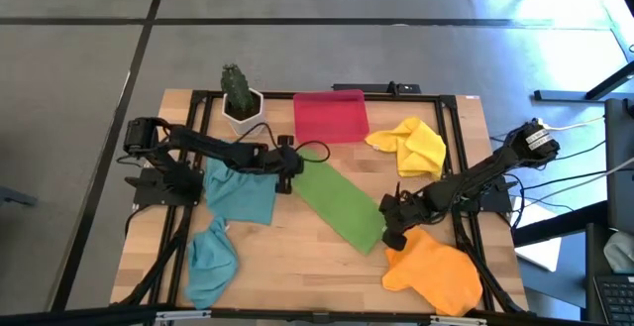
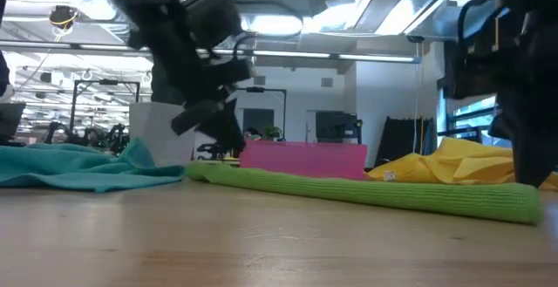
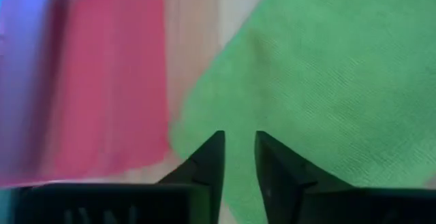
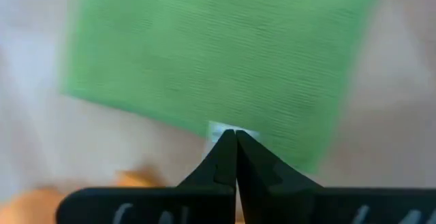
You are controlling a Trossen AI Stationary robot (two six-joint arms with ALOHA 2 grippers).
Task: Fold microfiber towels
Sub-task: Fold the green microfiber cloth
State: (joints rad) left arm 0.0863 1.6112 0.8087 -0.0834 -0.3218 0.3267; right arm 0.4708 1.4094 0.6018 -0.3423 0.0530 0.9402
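Colours on the table. 1 lime-green towel (image 1: 342, 205), plain with a fine ribbed weave, lies at the centre. 2 teal-blue towels: 1 (image 1: 241, 193) at the left, 1 (image 1: 211, 262) near the front left. 1 yellow towel (image 1: 414, 146) and 1 orange towel (image 1: 434, 270), both plain, sit at the right. The tray (image 1: 330, 116) is a flat red, reading pink from table height. The table (image 1: 287, 267) is pale wood with visible grain, framed in black. Both arms are black, as are the left gripper (image 3: 238, 157) and the right gripper (image 4: 235, 152). A green plant (image 1: 236, 83) stands in a white pot (image 1: 243, 115).
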